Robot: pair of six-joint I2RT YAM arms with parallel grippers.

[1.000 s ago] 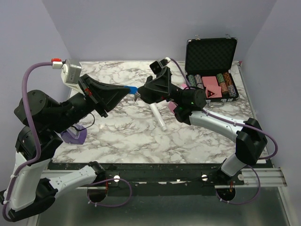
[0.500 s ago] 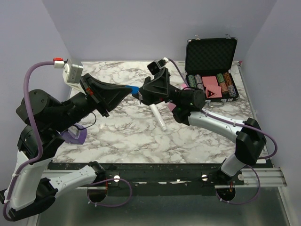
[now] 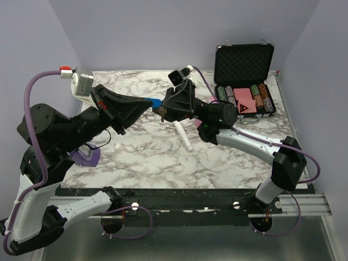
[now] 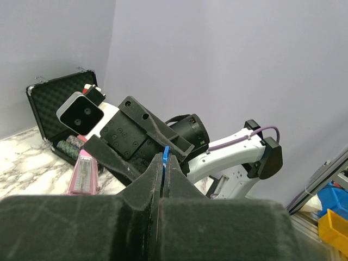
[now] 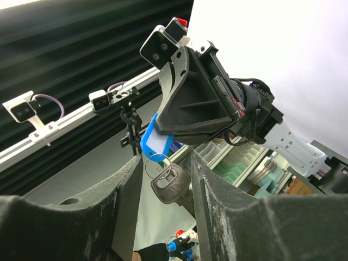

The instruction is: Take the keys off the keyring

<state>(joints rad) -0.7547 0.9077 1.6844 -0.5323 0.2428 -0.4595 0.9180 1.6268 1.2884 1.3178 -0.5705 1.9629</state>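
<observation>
Pale lavender walls close this cell in on three sides: back wall (image 3: 163, 32), left wall (image 3: 27, 49), right wall (image 3: 326, 70), all plain, all softly and evenly lit. In the middle sits the bench (image 3: 141, 155), white marble pattern with grey veins and a black front edge. Below that edge lies a dull grey metal surface (image 3: 196, 247), with an aluminium rail (image 3: 312, 202) at the near right corner. The left wrist view catches blue and yellow storage bins (image 4: 333, 228) outside the cell. The right wrist view shows a dark slatted wall (image 5: 81, 38), a long rail (image 5: 65, 123) carrying small cameras (image 5: 23, 110), and blown-out white glare (image 5: 283, 49).
</observation>
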